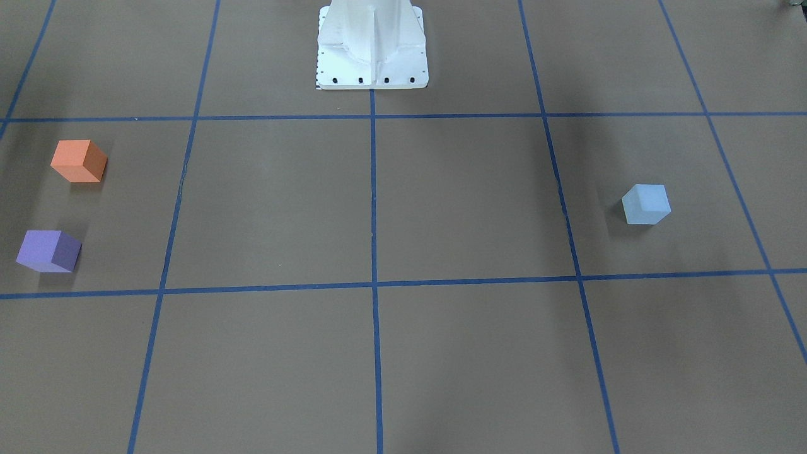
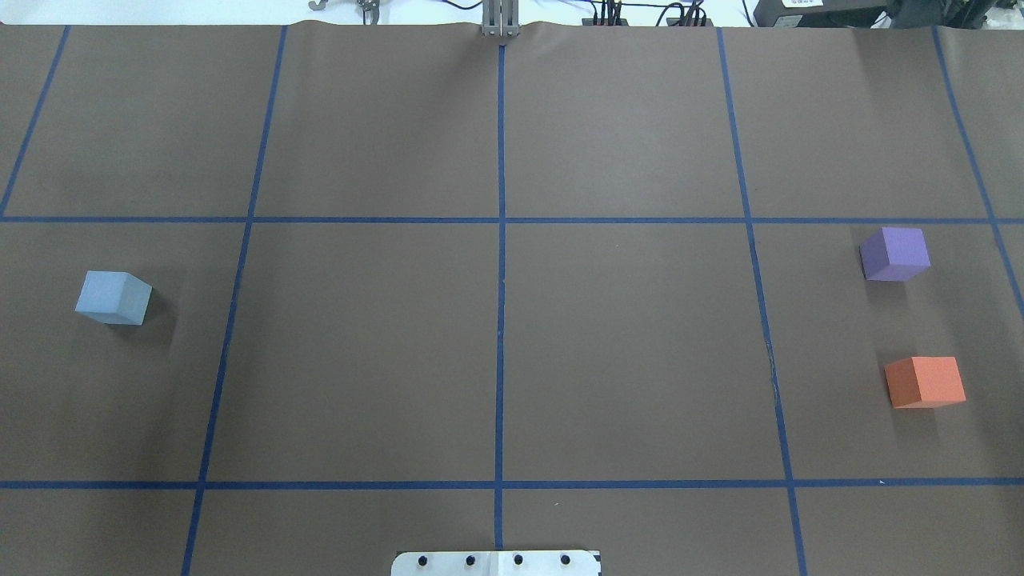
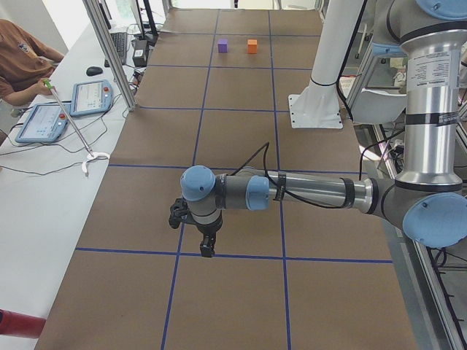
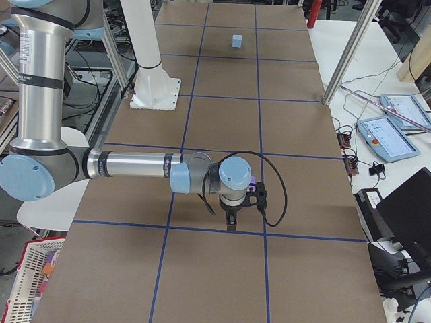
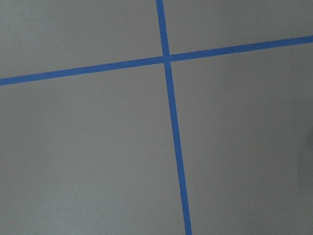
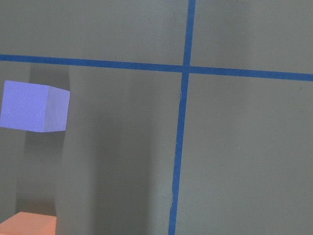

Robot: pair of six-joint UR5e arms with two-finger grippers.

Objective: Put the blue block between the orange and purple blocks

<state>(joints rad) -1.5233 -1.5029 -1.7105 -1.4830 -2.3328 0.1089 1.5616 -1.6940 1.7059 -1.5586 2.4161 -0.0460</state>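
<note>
1. Blue block (image 2: 114, 298) sits alone on the brown paper (image 2: 360, 360), well out to my left of the white base (image 2: 496, 562). It is squared up with the tape lines (image 2: 501, 320), and nothing touches it.
2. Orange block (image 2: 925, 382) and purple block (image 2: 894, 254) lie well out to the right of the base, the purple one farther from it. They are apart, and the bare paper between them looks roomy enough for one block.
3. My left gripper (image 3: 208, 248) hangs above the table on the base's left. Its wrist view shows only a tape crossing, and its fingers stand wide open. My right gripper (image 4: 231, 222) is open too, with the purple block and part of the orange one in its wrist view.
4. I judge the step in hand to be the reach. I should bring the blue block into the left wrist view and turn the wrist to match its sides. Then I descend straight, so the pads meet two opposite flat faces.
5. A grip across the corners would likely twist the block.
</note>
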